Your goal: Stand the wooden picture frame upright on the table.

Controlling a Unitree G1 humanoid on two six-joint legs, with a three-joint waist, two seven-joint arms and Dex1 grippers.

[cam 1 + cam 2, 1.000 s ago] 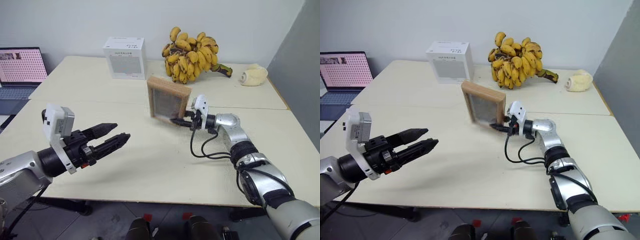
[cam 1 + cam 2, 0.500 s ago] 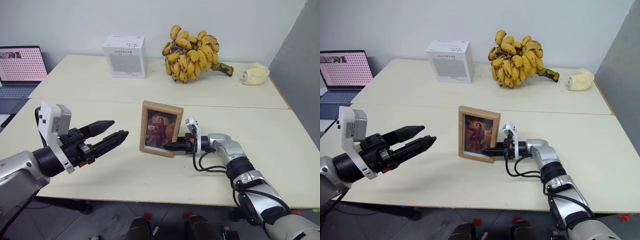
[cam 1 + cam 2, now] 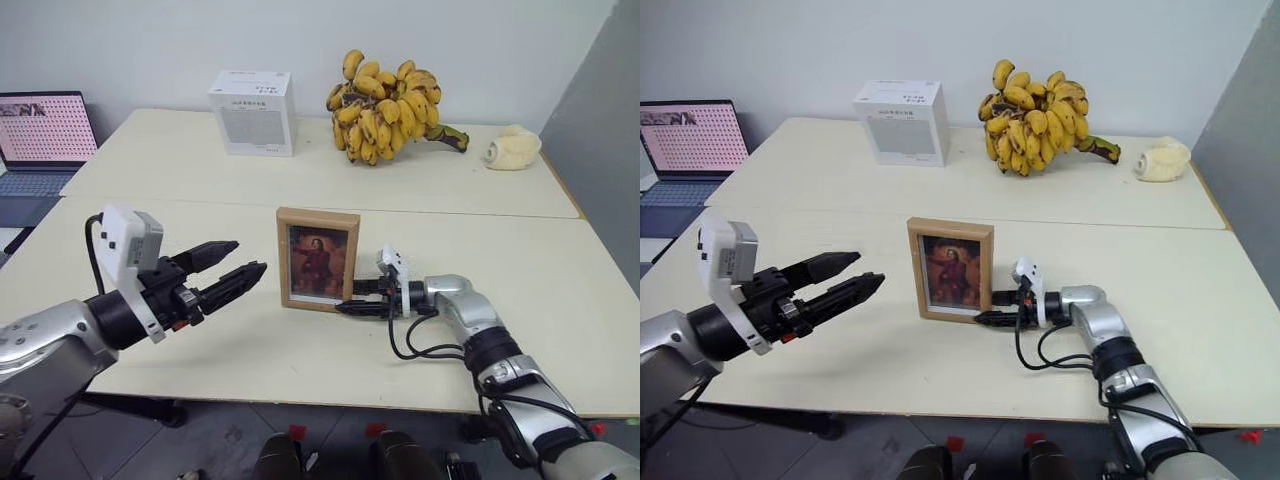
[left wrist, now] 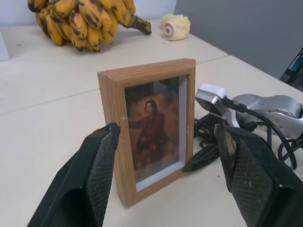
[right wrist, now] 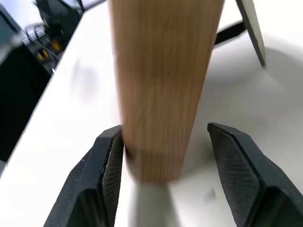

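The small rectangular light-wood picture frame point(image 3: 318, 259) is pale tan with visible grain; its portrait is dark brown with a reddish figure inside a thin white border. Under it, the wide matte table point(image 3: 300, 170) is pale cream-beige. The right claw point(image 5: 165, 163) beside the frame has black fingers point(image 5: 236, 165) with a fine cross-hatched pad texture, as does the black left claw point(image 3: 225, 272). Beyond the claws, the bunch of bananas point(image 3: 385, 110) is yellow with brown spots, and the box point(image 3: 252, 112) is white.

Both arms reach inward, left tool point(image 3: 232, 268) and right tool point(image 3: 350, 299) spread.

table point(image 3: 200, 180): frame point(image 3: 318, 258), box point(image 3: 252, 112), bananas point(image 3: 385, 103).
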